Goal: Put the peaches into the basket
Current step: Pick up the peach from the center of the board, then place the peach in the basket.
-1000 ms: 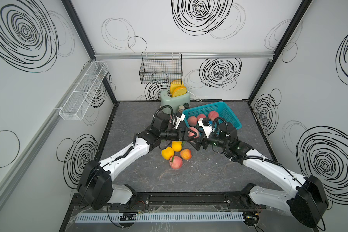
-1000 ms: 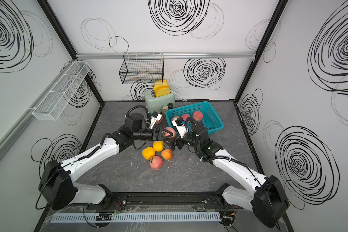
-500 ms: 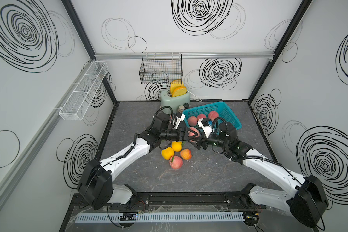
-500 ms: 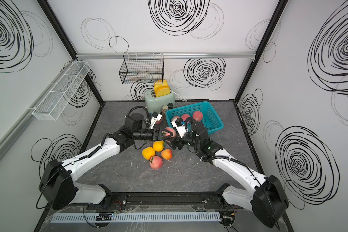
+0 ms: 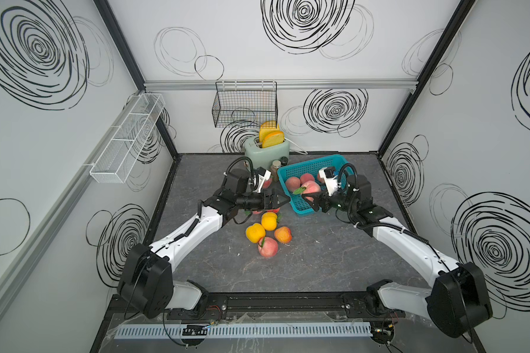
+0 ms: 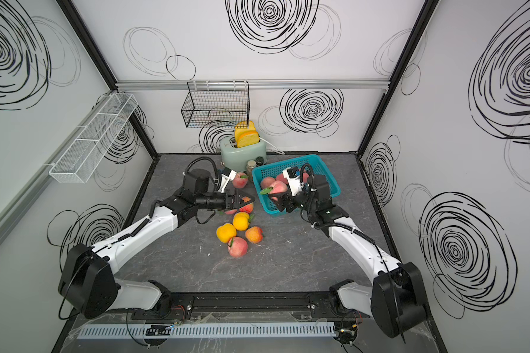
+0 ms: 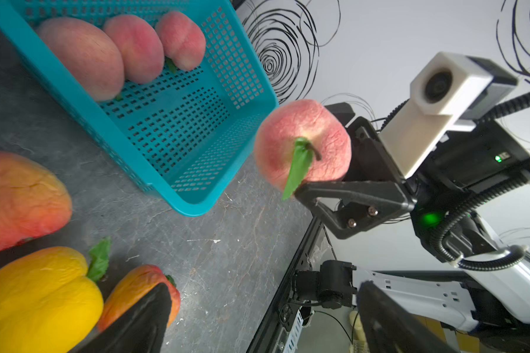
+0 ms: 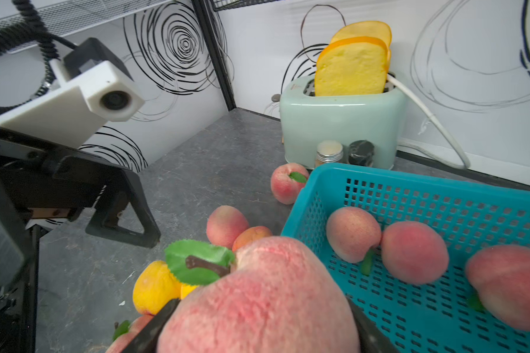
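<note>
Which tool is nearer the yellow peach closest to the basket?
Left. The left tool hangs open close by that yellow peach; the right tool sits farther off at the basket corner, gripping a pink peach.

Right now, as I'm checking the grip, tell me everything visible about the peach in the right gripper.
The held peach is round, pink-red and fuzzy-looking, with a brown stem and one green leaf. It is clamped between the two black fingers of the right gripper, off the table, stem pointing away from the wrist, by the near corner of the teal basket. Nothing else touches it.
</note>
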